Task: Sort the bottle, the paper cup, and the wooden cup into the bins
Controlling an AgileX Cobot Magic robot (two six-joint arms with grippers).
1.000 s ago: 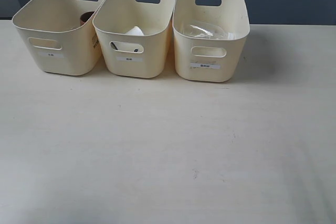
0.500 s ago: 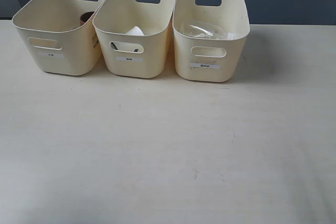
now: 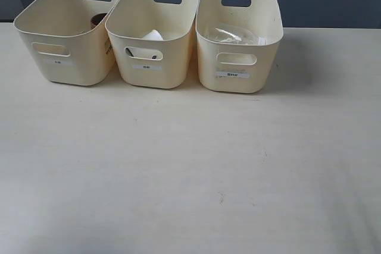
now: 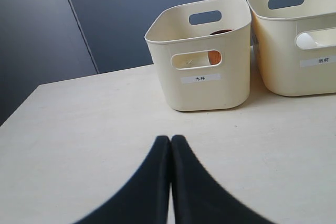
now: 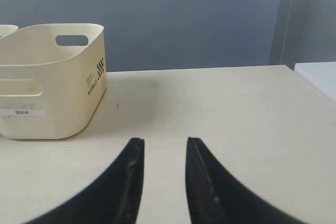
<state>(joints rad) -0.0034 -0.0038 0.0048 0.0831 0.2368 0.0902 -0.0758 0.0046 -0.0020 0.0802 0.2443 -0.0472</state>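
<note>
Three cream bins stand in a row at the back of the table. In the left bin (image 3: 65,34) a dark-brown wooden cup (image 3: 98,20) shows by the right wall, and its brown side shows through the handle slot (image 4: 214,57). The middle bin (image 3: 152,37) holds the white paper cup (image 3: 152,35). Inside the right bin (image 3: 238,43) lies the clear bottle (image 3: 229,34). No gripper shows in the exterior view. My left gripper (image 4: 171,139) is shut and empty, well above the table in front of the left bin (image 4: 199,61). My right gripper (image 5: 165,141) is open with nothing between its fingers, beside the right bin (image 5: 52,77).
A dark blue-grey wall runs behind the bins. The pale table (image 3: 190,171) stretches toward the front. Its right edge (image 5: 310,85) shows in the right wrist view, with a white surface (image 5: 323,72) beyond it.
</note>
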